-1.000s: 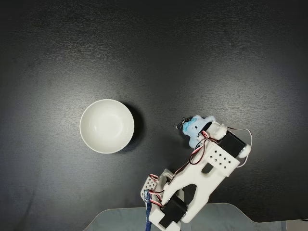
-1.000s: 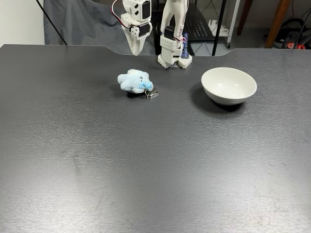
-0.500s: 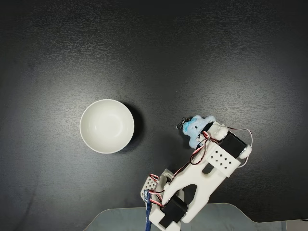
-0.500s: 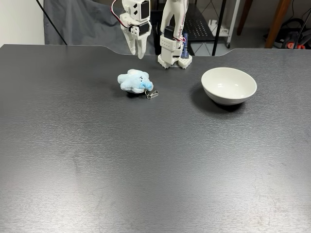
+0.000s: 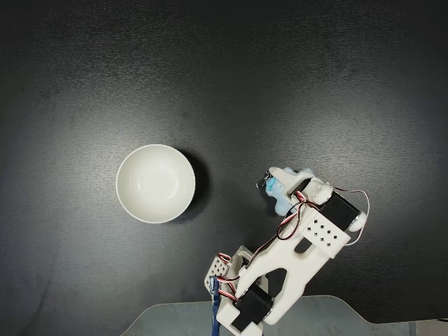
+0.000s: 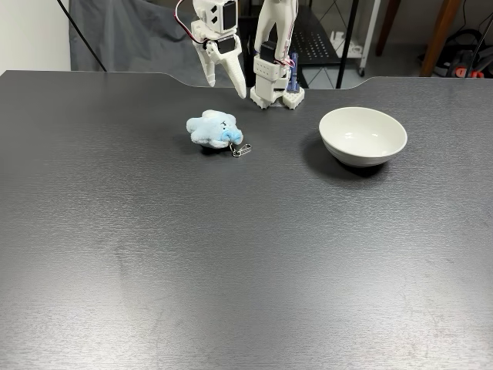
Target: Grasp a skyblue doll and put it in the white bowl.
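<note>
Skyblue doll (image 6: 213,129) was sitting on the dark desk (image 6: 231,262), keyring clip (image 6: 241,149) pointing toward the front edge in the fixed view from the front. So I was at the approach step, nothing grabbed yet. My end effector (image 6: 227,83) hung above and a bit behind the doll, fingers spread apart and empty, not touching the plush. In the fixed view from above the arm covered part of the doll (image 5: 278,183). Next move, I figured, was dropping straight down so the fingers straddle the fluffy body, then closing. White bowl (image 6: 363,135) was well off to the right, empty.
</note>
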`<state>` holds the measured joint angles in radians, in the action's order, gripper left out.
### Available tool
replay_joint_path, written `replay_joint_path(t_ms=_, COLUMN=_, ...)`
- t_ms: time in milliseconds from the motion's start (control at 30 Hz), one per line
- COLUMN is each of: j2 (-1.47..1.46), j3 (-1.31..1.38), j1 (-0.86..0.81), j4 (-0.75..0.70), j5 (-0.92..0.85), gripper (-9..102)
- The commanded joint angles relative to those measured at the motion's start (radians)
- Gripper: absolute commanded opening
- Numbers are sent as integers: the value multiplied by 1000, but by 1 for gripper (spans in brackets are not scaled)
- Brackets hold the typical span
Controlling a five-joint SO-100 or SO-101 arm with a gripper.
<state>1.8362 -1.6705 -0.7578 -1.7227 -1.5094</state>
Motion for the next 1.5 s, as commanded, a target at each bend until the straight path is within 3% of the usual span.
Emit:
replay_joint_path(t_ms=0, j2=25, j3=8, j1=-9, j4=-46, j5=11, gripper=50)
replay_joint_path(t_ms=300, j2=23, j3=18, j1=-8, j4=-37, j5=6, gripper=50)
replay_joint_path(t_ms=700, j2=-120, j3=9, j1=-97, j4=272, j5=12, gripper=50)
replay_joint_path(t_ms=967, j2=-187, j3=8, j1=-199, j4=264, j5=8, gripper=50)
replay_joint_path(t_ms=1467, j2=-319, j3=6, j1=-104, j4=262, j5=23, gripper=50)
